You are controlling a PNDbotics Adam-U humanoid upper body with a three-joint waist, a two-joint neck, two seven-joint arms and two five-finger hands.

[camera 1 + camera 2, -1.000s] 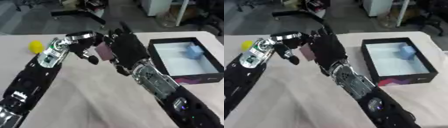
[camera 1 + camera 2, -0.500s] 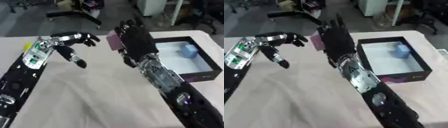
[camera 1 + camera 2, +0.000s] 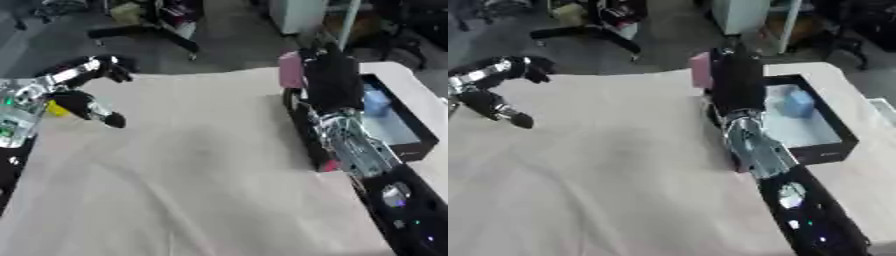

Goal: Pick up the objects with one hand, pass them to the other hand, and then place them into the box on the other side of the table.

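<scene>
Right-side black robot hand [image 3: 331, 80] is raised over the near-left wall of the black rectangular box [image 3: 418, 131], its back turned to the camera, fingers pointing up and away. A small pink block-shaped object [image 3: 290, 70] shows against the hand's left edge, held at the palm side; the fingers' curl round it cannot be made out from behind, so whether they close on it or merely rest against it I cannot tell. The black and silver forearm [image 3: 359, 150] runs down from the hand to the lower right corner, lying along the box's left wall.

Inside the box, on its pale blue-white floor, sits a light blue blocky object [image 3: 797, 104] toward the far end — clearer in the right eye view.

The robot's left hand [image 3: 83, 92] is at the far left of the beige cloth-covered table [image 3: 192, 180], well apart from the right hand. Its fingers are spread and relaxed, holding nothing — one silver-and-black finger reaches toward the table's far edge, another points down and to the right. Just beside this hand, partly hidden behind it, lies a small yellow rounded object [image 3: 57, 109] on the table near the left edge.
</scene>
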